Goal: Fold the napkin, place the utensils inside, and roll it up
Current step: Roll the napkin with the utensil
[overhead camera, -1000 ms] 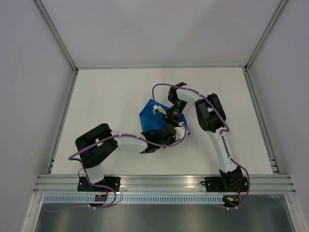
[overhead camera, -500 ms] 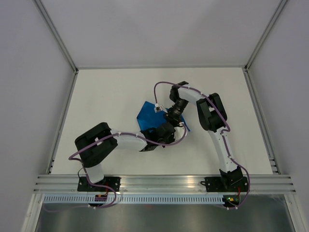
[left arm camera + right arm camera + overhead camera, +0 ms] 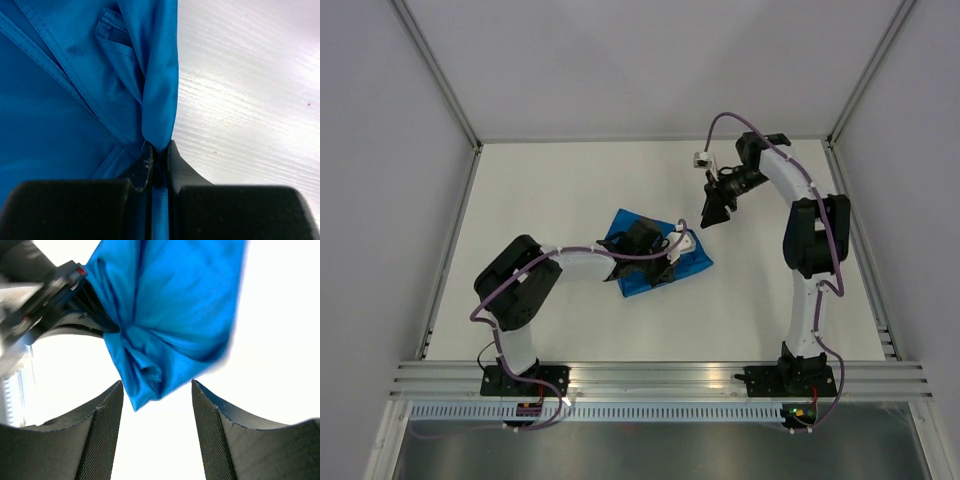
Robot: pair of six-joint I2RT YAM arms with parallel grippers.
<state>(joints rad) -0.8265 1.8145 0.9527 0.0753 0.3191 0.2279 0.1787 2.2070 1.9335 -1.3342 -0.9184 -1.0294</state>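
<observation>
The bright blue napkin lies crumpled near the middle of the white table. My left gripper rests on it, shut on a raised fold of the cloth. In the left wrist view the left gripper pinches a ridge of the napkin between its black fingers. My right gripper hangs apart from the cloth, up and to the right. In its wrist view the right gripper is open and empty, with the napkin beyond its tips. The utensils are out of view.
The white table is bounded by grey walls and metal frame posts. An aluminium rail runs along the near edge, where both arm bases stand. The left arm's wrist shows beside the napkin.
The right gripper has opened, let go of the napkin and drawn back up and to the right. The left gripper has closed on a fold and shifted slightly farther from its base.
</observation>
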